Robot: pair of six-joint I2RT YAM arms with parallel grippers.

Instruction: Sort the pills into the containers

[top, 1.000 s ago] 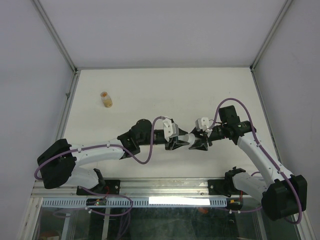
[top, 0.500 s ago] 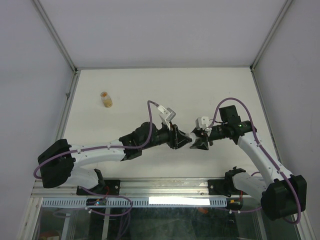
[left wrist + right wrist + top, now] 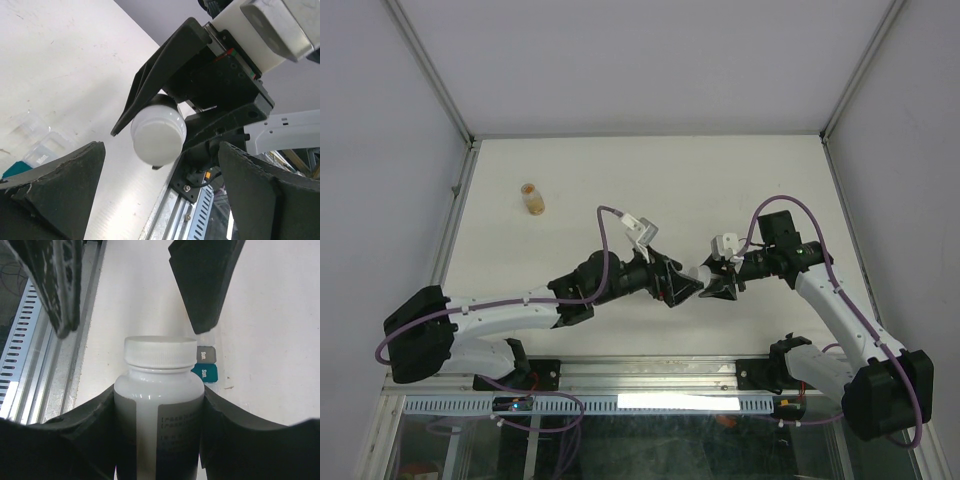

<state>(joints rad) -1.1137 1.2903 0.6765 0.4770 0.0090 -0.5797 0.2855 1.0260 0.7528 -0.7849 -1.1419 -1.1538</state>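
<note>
Judging risk first: right hand [image 3: 159, 440] pinches a white pill bottle [image 3: 159, 405] round its body, cap [image 3: 158, 134] on, bottle held off the counter [image 3: 620, 180] w/ the cap aimed at the left hand [image 3: 160, 200]. Left hand is spread wide, one finger each side of the cap, touching nothing.

What could go wrong, imo:
- Left hand closes off-centre, so only one finger meets the cap and shoves the bottle askew in the right hand's grip.
- Twist w/o enough squeeze and the cap slips; too hard and the bottle may turn w/ it.
- Once the cap is off, the bottle lies near sideways, so pills could pour onto the counter, not the compartments.
- Loose cap could drop and roll twd the near edge.

Pill organiser strip [image 3: 30, 145] lies on the counter below both hands, close to the near edge, approx mid-width; hidden in the overhead view.

Writing: "Sun." on a teal lid [image 3: 204, 373], "Sun." again on the grey lid [image 3: 206, 354] touching it. A clear compartment carries a short word, poss. "Mon", not sure. Bottle label has dark print, too small to read.
</note>
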